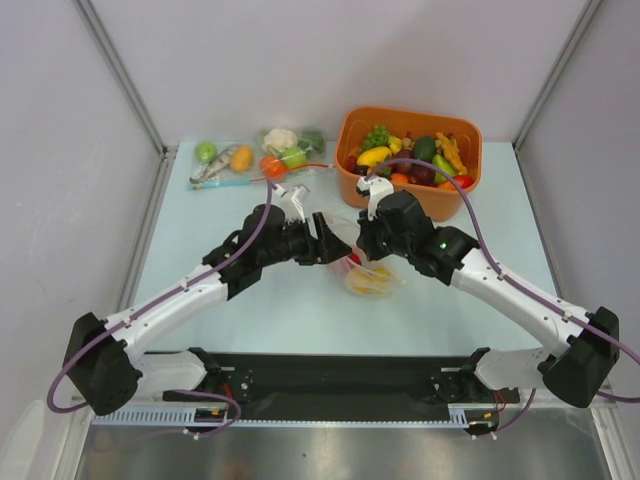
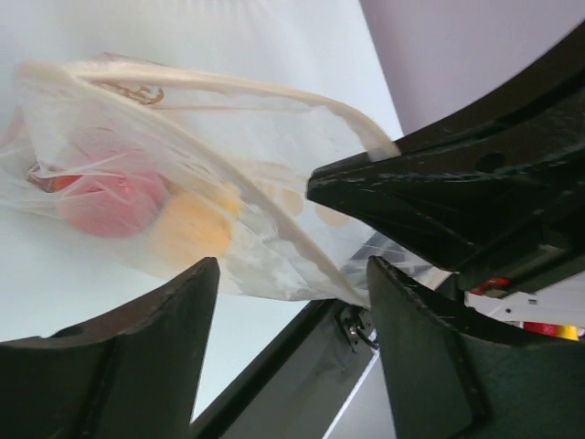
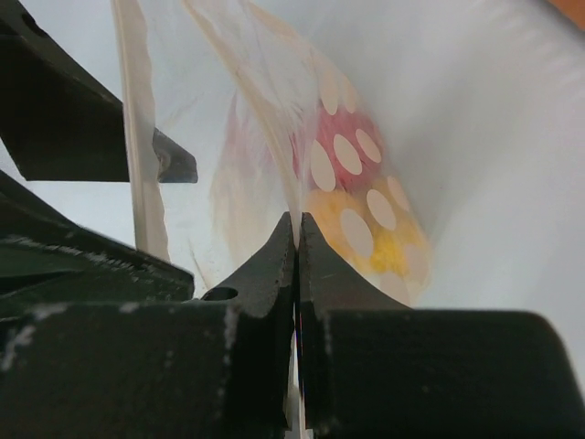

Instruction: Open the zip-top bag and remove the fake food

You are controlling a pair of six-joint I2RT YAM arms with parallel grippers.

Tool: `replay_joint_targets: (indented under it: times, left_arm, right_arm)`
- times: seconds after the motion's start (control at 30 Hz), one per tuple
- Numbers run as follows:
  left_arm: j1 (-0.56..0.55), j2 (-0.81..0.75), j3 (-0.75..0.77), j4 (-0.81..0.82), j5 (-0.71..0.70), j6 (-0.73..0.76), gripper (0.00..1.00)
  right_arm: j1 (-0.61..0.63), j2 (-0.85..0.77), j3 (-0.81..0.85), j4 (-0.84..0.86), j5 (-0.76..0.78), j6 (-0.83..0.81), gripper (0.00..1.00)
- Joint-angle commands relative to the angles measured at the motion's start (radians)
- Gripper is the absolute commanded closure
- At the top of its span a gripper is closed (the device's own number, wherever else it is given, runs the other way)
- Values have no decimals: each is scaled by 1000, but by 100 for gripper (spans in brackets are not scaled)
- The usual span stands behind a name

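Observation:
The zip-top bag (image 1: 370, 275) hangs over the middle of the table, its pale zip strips spread apart in the left wrist view. A red fruit (image 2: 114, 206) and a yellow-orange one (image 2: 192, 229) of the fake food lie inside the zip-top bag (image 2: 265, 146). My right gripper (image 3: 298, 219) is shut on one wall of the bag (image 3: 247, 137), with the red fruit (image 3: 352, 123) and the yellow fruit (image 3: 393, 249) beyond its tips. My left gripper (image 2: 292, 265) is open, its fingers straddling the bag's lower edge without pinching it. Seen from above, the left gripper (image 1: 334, 246) and the right gripper (image 1: 361, 243) nearly touch.
An orange basket (image 1: 410, 115) full of plastic produce stands at the back right. Two other clear bags with toy food, one (image 1: 225, 160) and another (image 1: 290, 150), lie at the back left. A black rail (image 1: 340, 385) runs along the near edge between the arm bases.

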Motion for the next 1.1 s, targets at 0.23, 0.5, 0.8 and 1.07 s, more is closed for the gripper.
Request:
replay_joint_targets:
  times: [0.23, 0.5, 0.8, 1.07]
  left_arm:
    - [-12, 63, 42, -13, -4, 18, 91]
    - [-10, 99, 134, -92, -6, 107, 100]
    - [-10, 66, 125, -326, -165, 199, 100]
    - [-12, -20, 33, -415, -288, 227, 100]
  right_arm:
    - [9, -55, 6, -5, 131, -14, 100]
    - [-38, -115, 16, -68, 230, -11, 100]
    - [-55, -121, -9, -88, 225, 2, 100]
    - [-50, -94, -43, -48, 199, 49, 100]
